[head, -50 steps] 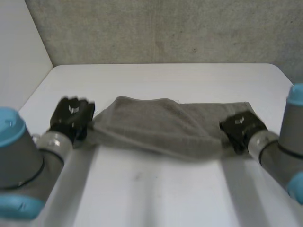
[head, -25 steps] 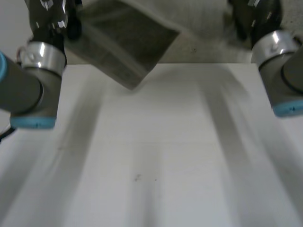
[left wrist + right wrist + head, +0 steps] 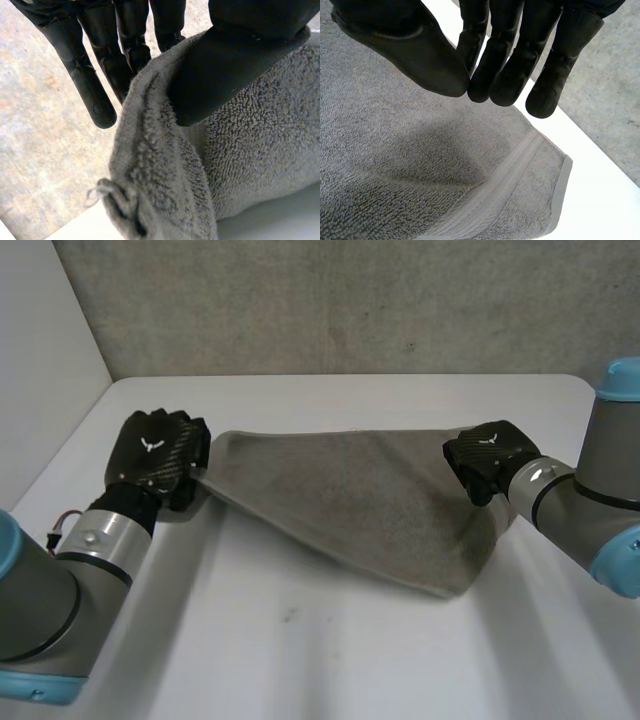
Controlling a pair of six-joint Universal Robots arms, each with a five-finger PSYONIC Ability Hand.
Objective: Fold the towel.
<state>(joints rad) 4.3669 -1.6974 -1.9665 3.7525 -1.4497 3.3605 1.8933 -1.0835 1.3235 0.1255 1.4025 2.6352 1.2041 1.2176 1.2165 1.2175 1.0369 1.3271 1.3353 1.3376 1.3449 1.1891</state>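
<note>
A grey towel (image 3: pixel 350 500) lies spread on the white table (image 3: pixel 320 660), pulled tight along its far edge between my two hands, with one corner pointing toward the front. My left hand (image 3: pixel 155 455) is at the towel's left corner. In the left wrist view its thumb (image 3: pixel 225 65) presses the towel (image 3: pixel 165 165) against the fingers (image 3: pixel 95 95). My right hand (image 3: pixel 488 455) sits at the right corner. There the thumb (image 3: pixel 415 55) meets the fingers (image 3: pixel 505 60) just above the towel (image 3: pixel 395 175), and a hemmed corner (image 3: pixel 555 185) lies beyond the fingertips.
A grey wall (image 3: pixel 350 300) stands behind the table's far edge, and a pale wall (image 3: pixel 40 360) runs along the left side. Bare table lies in front of the towel and beyond it.
Both hands swung the towel up off the table and brought it down again. It now lies flatter and wider, with the hands slightly closer together than a second ago.
</note>
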